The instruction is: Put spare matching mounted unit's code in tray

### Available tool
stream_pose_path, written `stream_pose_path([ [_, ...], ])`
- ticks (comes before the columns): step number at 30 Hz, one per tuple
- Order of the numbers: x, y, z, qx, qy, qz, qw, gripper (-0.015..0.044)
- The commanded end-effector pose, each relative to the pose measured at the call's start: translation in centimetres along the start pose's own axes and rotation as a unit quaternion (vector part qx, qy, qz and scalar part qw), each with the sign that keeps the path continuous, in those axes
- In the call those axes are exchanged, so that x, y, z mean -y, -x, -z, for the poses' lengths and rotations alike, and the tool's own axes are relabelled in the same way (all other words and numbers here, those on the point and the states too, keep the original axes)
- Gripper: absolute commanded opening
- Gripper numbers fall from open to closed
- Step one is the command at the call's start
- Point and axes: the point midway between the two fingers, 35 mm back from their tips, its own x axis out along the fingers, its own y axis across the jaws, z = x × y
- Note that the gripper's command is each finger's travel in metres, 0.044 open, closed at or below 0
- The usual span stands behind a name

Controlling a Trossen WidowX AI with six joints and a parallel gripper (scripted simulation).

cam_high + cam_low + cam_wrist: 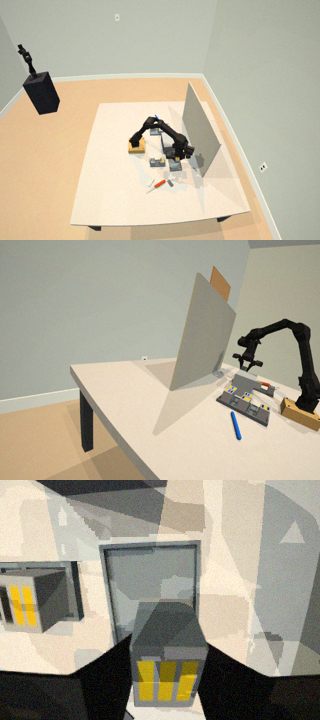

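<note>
My gripper (177,158) (244,368) (163,637) is shut on a grey block with three yellow stripes (177,159) (243,367) (169,680). The block is held above the table, and in the wrist view it overlaps the near part of the shallow grey tray (175,170) (150,545). No other block shows in the visible part of the tray. A small rack (157,165) (79,600) beside the tray holds a blue-striped block (152,161) and a yellow-striped block (162,161) (23,607). I cannot identify the mounted unit or read its code.
A grey upright piece (241,383) stands behind the tray. A longer rack (155,133) (240,410) holds several striped blocks. A tall grey panel (199,129) (204,335) stands to one side. A red-handled screwdriver (160,183) and a blue rod (235,425) lie on the table.
</note>
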Motion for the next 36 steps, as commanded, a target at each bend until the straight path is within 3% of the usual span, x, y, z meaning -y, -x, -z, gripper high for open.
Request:
stream_pose_path([
  [1,-0.1,-0.4,0.0,-0.001,0.002,-0.002,1.000,0.0000],
  [36,-0.5,-3.1,-0.2,-0.001,0.002,-0.002,1.000,0.0000],
])
